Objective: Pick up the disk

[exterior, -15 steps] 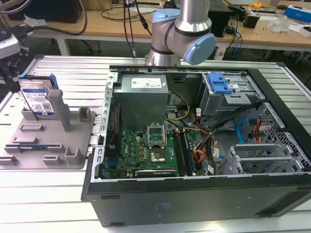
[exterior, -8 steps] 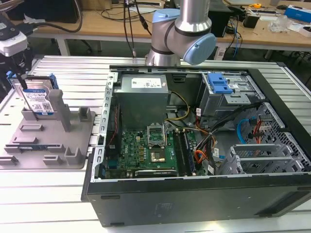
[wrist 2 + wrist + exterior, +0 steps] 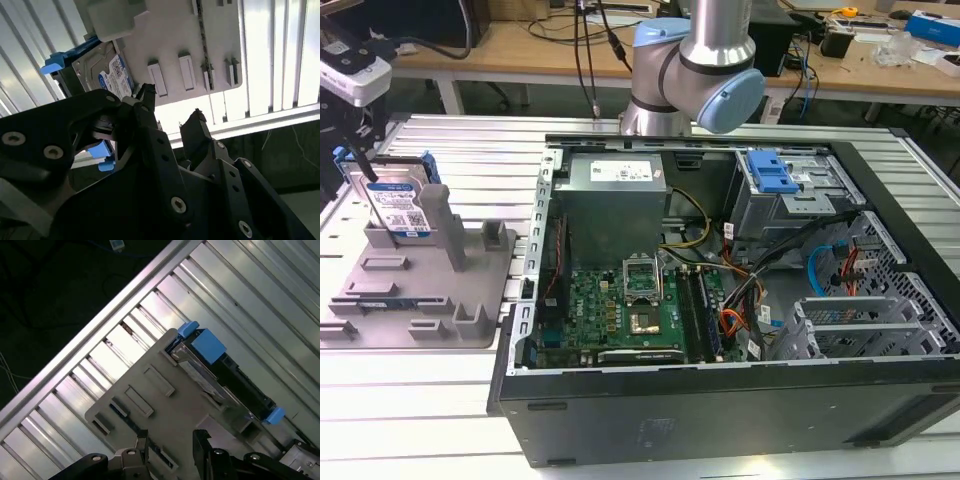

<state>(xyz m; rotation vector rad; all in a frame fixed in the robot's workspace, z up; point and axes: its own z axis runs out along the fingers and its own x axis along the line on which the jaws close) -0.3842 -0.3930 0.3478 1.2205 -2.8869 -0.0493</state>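
Note:
The disk (image 3: 398, 206) is a silver hard drive with a blue-and-white label and blue side rails. It stands on edge in the grey tray (image 3: 430, 300) at the exterior view's left. My gripper (image 3: 356, 150) hangs just above the disk's top edge. In both wrist views the two black fingertips stand apart with nothing between them, so the gripper (image 3: 171, 106) is open and holds nothing. The disk (image 3: 112, 72) sits off to one side of the fingers (image 3: 145, 94). The first wrist view shows the disk (image 3: 220, 372) edge-on beyond the gripper (image 3: 170, 437), over the tray (image 3: 150, 390).
An open black computer case (image 3: 720, 400) takes up the middle and the exterior view's right, with a motherboard (image 3: 620, 305), a power supply (image 3: 612, 195) and a drive cage with a blue bracket (image 3: 772, 172). The slatted metal table (image 3: 470, 160) carries everything. Wooden benches stand behind.

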